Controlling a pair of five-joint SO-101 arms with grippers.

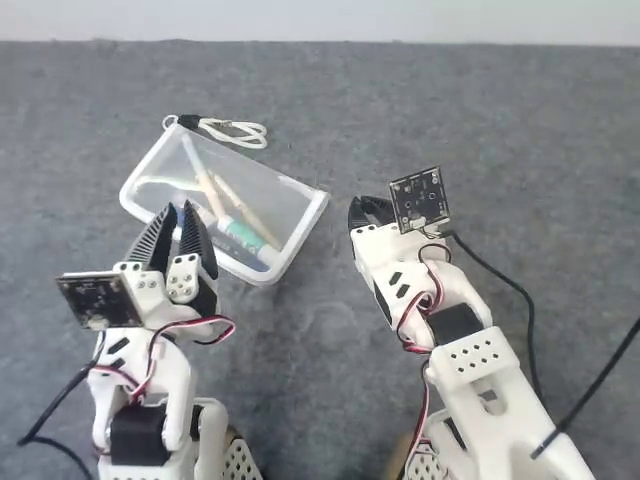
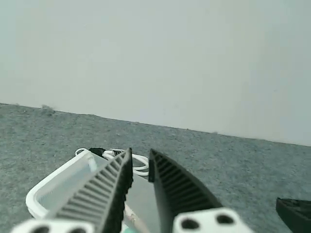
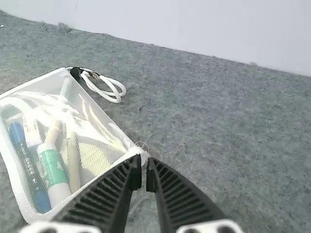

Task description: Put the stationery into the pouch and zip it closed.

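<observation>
Clear pouch point(image 1: 150, 165) lies flat on grey desk point(image 1: 520, 140), left of centre, toward far edge. Pens and a green-white tube point(image 3: 51, 170) are inside; white cord loop point(image 1: 235, 130) trails from its far end. Can't tell if zip is shut. Left gripper point(image 1: 185, 222) sits over pouch's near side, jaws a bit apart, holding nothing. Right gripper point(image 3: 144, 167) is just beside pouch's right corner, jaws approx closed, nothing btwn them

high view | pouch point(image 1: 270, 195) near edge | hidden under left pincer point(image 1: 180, 212)
</observation>
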